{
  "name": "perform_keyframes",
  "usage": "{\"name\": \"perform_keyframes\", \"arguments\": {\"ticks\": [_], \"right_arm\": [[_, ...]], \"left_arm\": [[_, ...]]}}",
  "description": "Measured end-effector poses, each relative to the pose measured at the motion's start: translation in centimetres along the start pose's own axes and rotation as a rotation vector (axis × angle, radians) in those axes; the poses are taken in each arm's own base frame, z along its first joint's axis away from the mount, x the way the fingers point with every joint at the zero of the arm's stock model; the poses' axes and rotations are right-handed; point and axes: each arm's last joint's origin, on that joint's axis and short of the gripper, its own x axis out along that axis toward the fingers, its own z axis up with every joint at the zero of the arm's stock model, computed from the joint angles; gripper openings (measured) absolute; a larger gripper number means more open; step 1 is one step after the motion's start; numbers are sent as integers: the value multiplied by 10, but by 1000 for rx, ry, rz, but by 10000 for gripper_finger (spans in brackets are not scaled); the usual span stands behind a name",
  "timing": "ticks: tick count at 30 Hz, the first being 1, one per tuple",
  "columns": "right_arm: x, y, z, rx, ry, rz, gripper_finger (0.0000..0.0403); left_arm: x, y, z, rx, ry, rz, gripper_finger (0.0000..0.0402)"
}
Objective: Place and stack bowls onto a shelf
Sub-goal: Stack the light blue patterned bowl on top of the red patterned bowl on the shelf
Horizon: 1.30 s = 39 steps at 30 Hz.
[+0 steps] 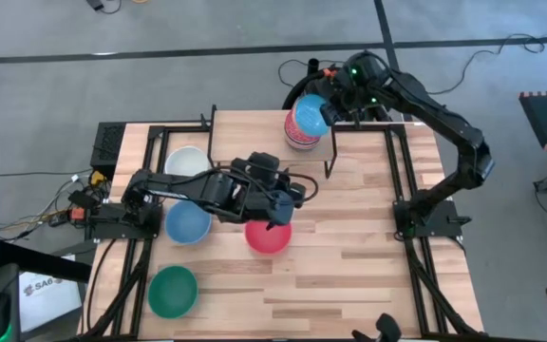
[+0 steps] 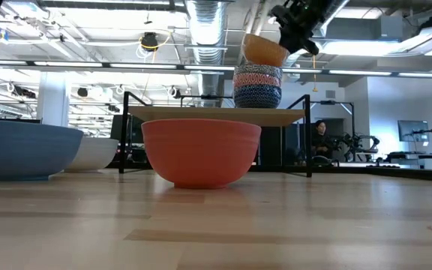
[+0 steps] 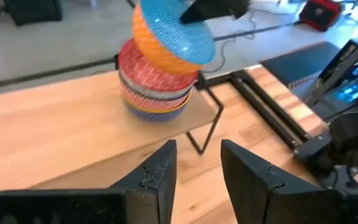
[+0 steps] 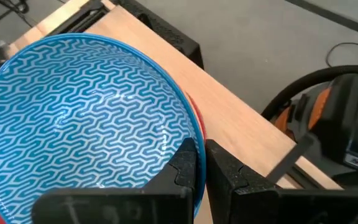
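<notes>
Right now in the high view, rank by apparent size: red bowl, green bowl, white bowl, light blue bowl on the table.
1. green bowl, fully visible, looks largest.
2. red bowl, light blue bowl and white bowl: the left arm covers part of each, so no ranking among them.

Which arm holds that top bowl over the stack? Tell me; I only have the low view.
Observer: The right gripper, shut on the bowl at its rim.
Operator: Describe the bowl's inside.
Observer: Blue with a white wavy pattern.
Operator: Report the left gripper.
Observer: The left gripper is open and empty, by the red bowl.
</notes>
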Motion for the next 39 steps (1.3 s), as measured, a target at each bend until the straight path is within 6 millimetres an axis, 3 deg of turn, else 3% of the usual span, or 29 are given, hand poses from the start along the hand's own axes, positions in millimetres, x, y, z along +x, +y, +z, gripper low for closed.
{"name": "perform_keyframes", "arguments": {"ticks": [12, 25, 35, 39], "right_arm": [[31, -6, -2, 5, 91, -11, 38], [33, -7, -5, -10, 125, -20, 42], [29, -3, -1, -13, 68, -4, 188], [25, -3, 2, -15, 34, 2, 226]], "left_arm": [[4, 4, -2, 19, 85, -6, 110], [9, 8, -2, 22, 121, 4, 110], [11, 8, -1, 22, 129, 2, 110], [11, 8, -1, 22, 129, 3, 110]]}}
